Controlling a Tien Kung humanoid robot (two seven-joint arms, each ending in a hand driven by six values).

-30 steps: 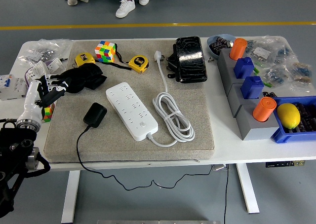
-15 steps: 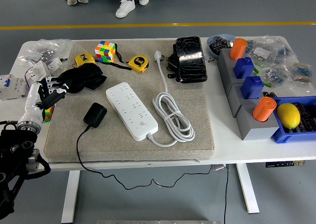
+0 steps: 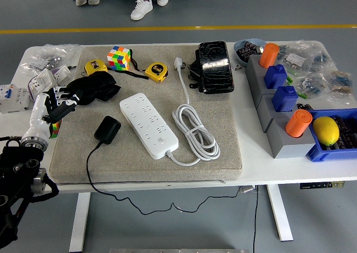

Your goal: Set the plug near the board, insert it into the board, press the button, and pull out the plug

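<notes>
Head view: no readable labels, white board (image 3: 149,125) lies diagonally, black plug (image 3: 107,129) just left of it, left hand (image 3: 49,105) loosely open, empty.

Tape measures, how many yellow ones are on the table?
2: one tape measure left of the colourful cube, the other tape measure to its right, both at the mat's far edge. None seems hidden.

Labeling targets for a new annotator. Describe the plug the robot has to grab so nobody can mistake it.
On the beige mat covering the table's middle lies a white power strip, set diagonally. Just left of it, not touching, sits the plug: a black block, the only mat item trailing a thin black cable over the table's near edge.
</notes>
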